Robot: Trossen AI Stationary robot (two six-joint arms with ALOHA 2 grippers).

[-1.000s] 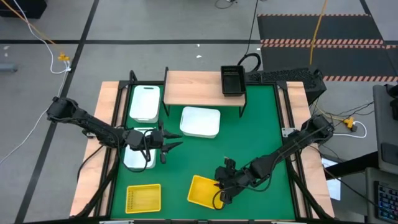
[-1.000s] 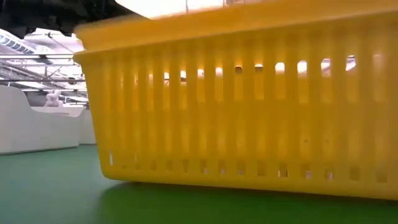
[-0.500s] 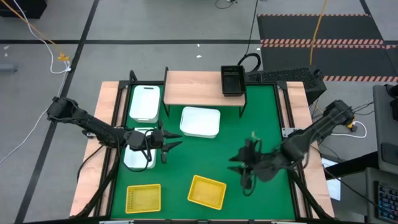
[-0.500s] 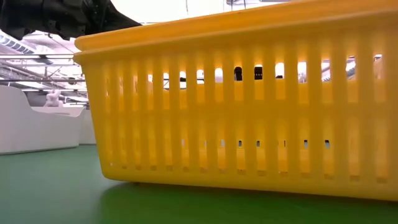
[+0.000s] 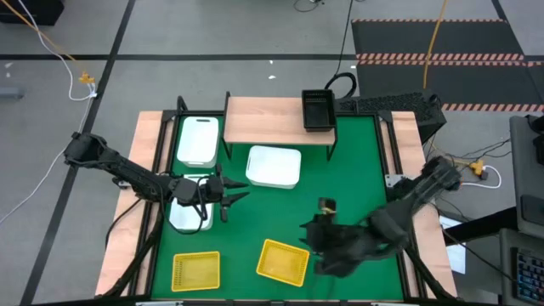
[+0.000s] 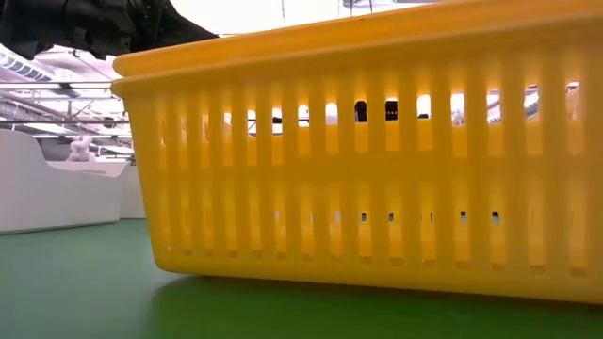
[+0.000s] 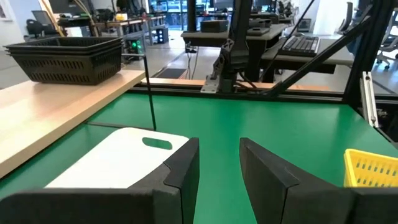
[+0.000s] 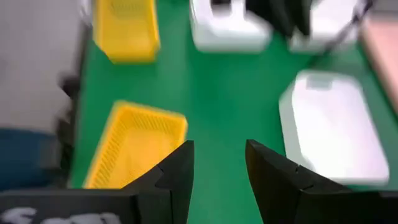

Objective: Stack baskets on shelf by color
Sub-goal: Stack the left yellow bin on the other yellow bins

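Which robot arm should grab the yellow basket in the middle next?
Probably the right. The right gripper hangs open just beside that yellow basket, looking down at it. The left gripper waits farther up the table, by a white basket.

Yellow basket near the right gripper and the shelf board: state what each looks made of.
Yellow basket: apparently moulded plastic, semi-glossy; the low view shows even slotted walls with light shining through. Shelf board: looks like pale wood or laminate, matte; no grain is discernible, so which is unclear.

Slatted yellow plastic basket (image 6: 377, 151) – matt green mat (image 5: 340, 170), wooden shelf (image 5: 263, 119).
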